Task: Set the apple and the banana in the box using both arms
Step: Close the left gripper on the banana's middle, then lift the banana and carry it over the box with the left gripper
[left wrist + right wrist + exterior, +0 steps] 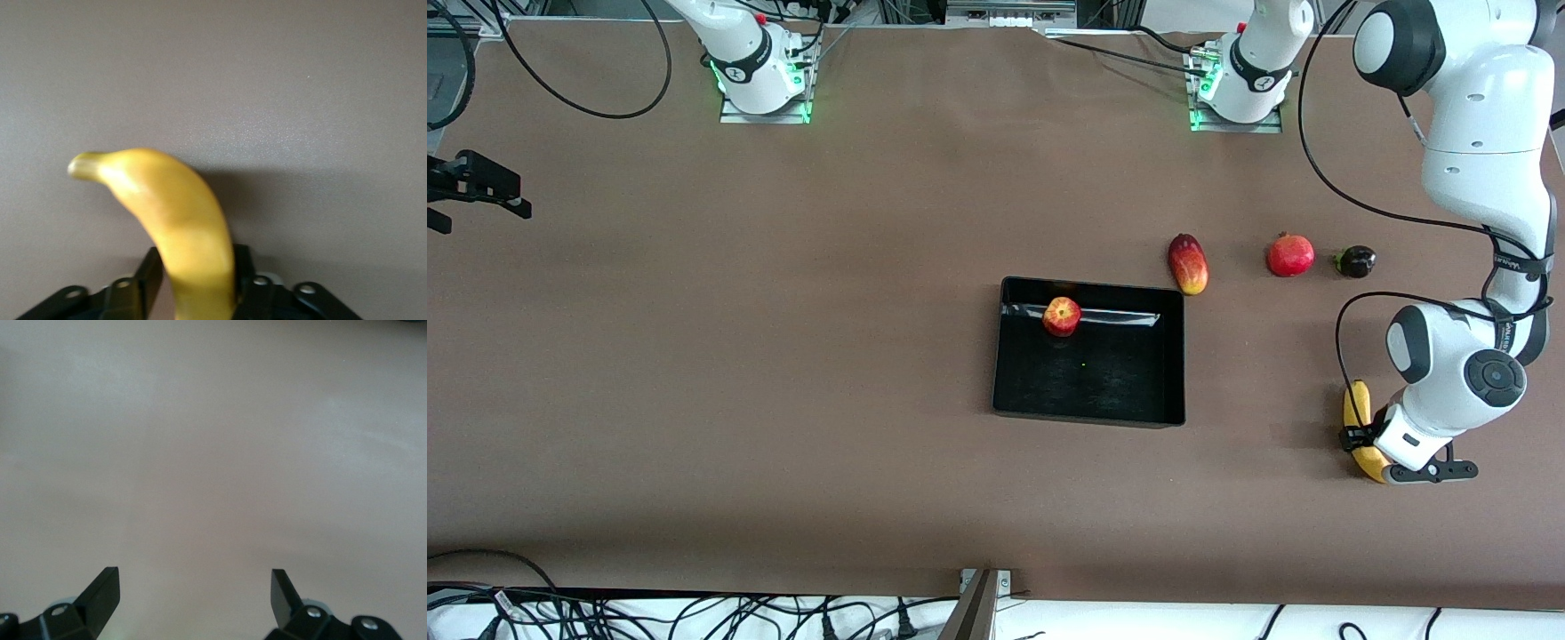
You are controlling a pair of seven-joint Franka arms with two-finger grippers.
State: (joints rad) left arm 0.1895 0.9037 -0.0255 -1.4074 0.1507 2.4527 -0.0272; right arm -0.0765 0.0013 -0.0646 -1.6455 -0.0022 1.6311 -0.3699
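The left claw [1362,438] is closing on the banana [1360,431] lying on the counter [783,356]. The right claw [193,593] waits with fingers apart over bare counter, and the apple [1062,316] sits in the box [1089,413].

Brown table [783,356], box [1089,411], banana [1357,411], mango [1188,264], pomegranate [1290,255], dark fruit [1356,261]

Banana [180,220] lower end hidden between left pincer [195,280] fingers; small dark fruit [1355,261] unidentifiable
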